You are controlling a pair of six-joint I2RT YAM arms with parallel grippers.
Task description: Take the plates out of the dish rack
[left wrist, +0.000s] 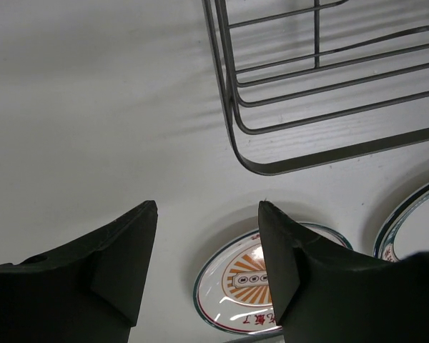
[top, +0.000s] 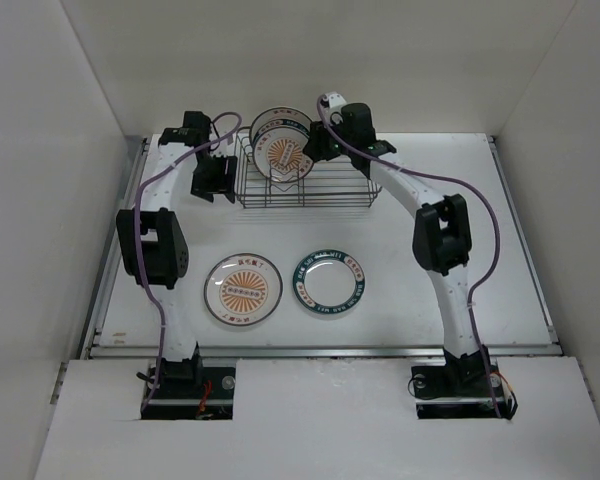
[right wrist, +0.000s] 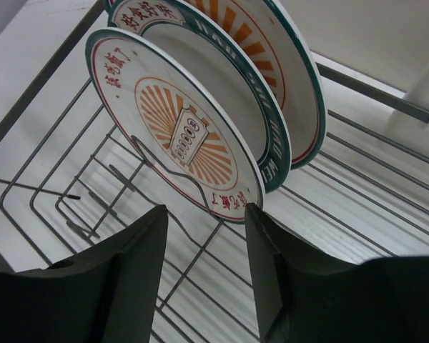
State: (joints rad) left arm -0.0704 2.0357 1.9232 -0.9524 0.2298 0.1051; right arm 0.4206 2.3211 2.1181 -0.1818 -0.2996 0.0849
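The dish rack stands at the back middle of the table. Three plates stand upright in its slots: a sunburst plate in front, a teal-rimmed plate behind it, and another sunburst plate at the back. My right gripper hangs open above the rack floor, its right fingertip close to the front plate's lower rim. My left gripper is open and holds nothing, just left of the rack corner. Two plates lie flat on the table: a sunburst one and a teal-rimmed one.
White walls enclose the table on the left, back and right. In the top view the left gripper sits beside the rack's left end and the right gripper over its back part. Both arm bases stand at the near edge.
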